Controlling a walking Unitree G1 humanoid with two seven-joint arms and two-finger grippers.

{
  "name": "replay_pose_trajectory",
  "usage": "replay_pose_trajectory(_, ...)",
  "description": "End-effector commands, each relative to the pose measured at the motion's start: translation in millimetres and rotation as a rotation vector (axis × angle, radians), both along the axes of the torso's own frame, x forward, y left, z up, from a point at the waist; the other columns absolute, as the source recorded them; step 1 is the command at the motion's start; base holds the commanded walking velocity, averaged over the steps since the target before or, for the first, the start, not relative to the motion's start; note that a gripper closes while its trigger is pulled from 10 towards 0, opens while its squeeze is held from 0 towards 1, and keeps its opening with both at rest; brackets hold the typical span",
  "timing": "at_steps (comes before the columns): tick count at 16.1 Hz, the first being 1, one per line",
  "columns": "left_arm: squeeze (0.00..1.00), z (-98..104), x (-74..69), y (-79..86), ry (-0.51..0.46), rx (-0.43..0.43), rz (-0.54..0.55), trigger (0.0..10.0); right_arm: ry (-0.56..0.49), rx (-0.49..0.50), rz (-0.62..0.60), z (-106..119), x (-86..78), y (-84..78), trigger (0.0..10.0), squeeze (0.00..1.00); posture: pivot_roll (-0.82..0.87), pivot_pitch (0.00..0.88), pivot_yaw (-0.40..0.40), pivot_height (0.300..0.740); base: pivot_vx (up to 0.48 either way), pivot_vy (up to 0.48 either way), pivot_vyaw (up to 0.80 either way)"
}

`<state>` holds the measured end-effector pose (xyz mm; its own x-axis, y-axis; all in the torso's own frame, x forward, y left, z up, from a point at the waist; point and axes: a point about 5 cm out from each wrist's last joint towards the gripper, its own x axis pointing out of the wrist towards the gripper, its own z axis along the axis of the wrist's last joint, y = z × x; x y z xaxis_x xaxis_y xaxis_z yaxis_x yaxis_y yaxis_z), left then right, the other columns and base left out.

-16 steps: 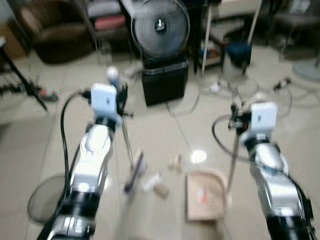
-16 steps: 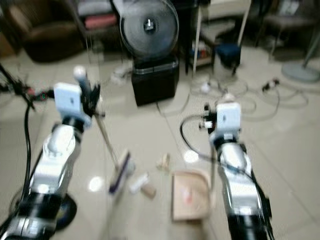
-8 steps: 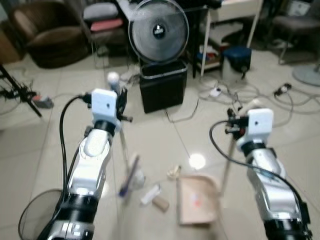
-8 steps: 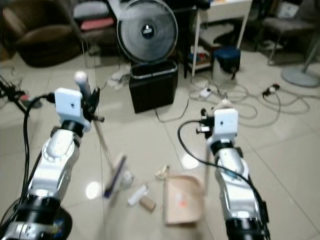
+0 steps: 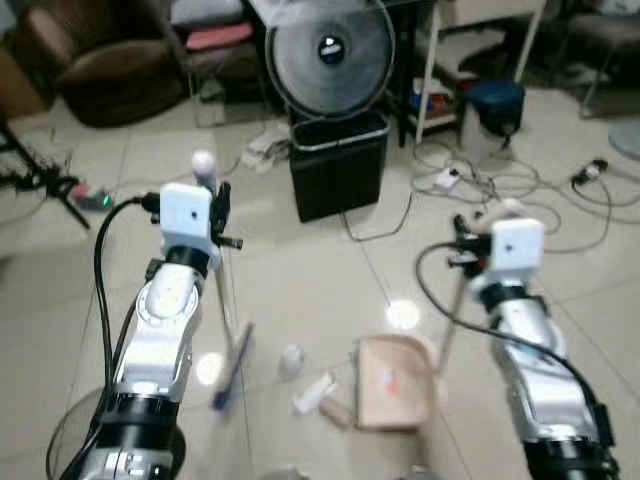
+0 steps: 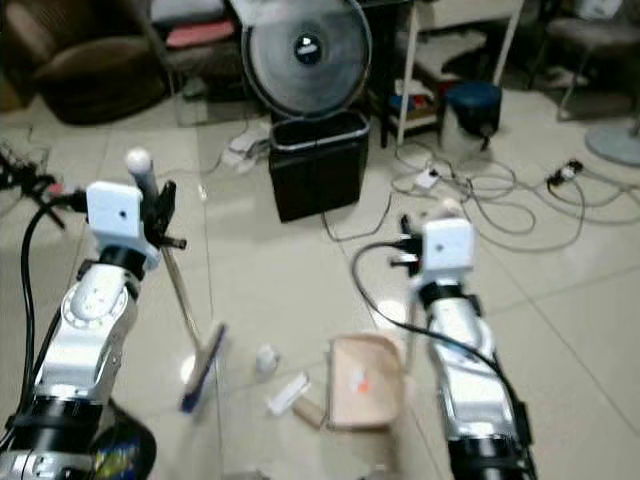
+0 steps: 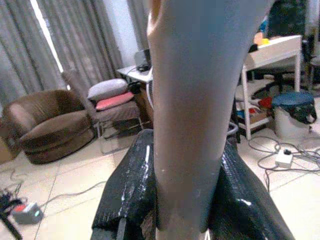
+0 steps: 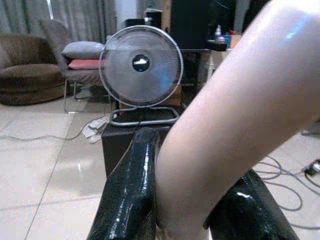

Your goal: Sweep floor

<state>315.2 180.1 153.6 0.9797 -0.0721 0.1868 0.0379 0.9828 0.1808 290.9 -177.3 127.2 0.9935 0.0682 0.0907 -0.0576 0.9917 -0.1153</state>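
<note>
On the glossy beige tiled floor (image 5: 300, 290), nearest the robot, a pale pink plastic dustpan (image 5: 393, 381) rests flat, its thin upright handle rising to the right gripper (image 5: 463, 250), whose black fingers (image 8: 131, 195) are clamped on the handle. Just left of the dustpan lie scattered scraps: a small brown block (image 5: 337, 412), a white rectangular wrapper (image 5: 314, 392) and a little white crumpled lump (image 5: 290, 359). Further left, the long-handled broom with a blue bristle head (image 5: 232, 364) slants down to the floor, its head near the debris but apart from it; the left gripper (image 5: 220, 208) holds its pale shaft high up, fingers (image 7: 125, 192) closed around it. Beyond, mid-floor, stands a black rectangular bin (image 5: 338, 163) with a round grey fan (image 5: 329, 52) on top of it. Grey cables (image 5: 520, 180) trail on the right, and a brown armchair (image 5: 95, 62) sits far left.
</note>
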Motion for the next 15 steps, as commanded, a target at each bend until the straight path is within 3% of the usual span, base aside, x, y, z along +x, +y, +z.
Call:
replay_pose_trajectory(1,0.00,7.2,-1.6,12.1,-0.054,0.044,0.028,10.0,-0.039,0.016,0.030,6.0,3.5,3.2,10.0,0.00,0.00,0.098,0.107,0.740,0.000,0.000,0.00)
replay_pose_trajectory(5,0.00,4.5,-2.6,6.2,-0.059,0.045,0.001,10.0,-0.049,0.017,0.006,8.2,6.0,-11.6,10.0,0.00,0.01,0.154,0.088,0.740,0.000,0.000,0.00)
replay_pose_trajectory(15,0.00,7.9,4.6,-5.1,-0.070,0.021,-0.053,10.0,-0.121,-0.006,0.010,23.9,14.6,-20.4,10.0,0.00,0.03,0.254,0.109,0.740,0.000,0.000,0.00)
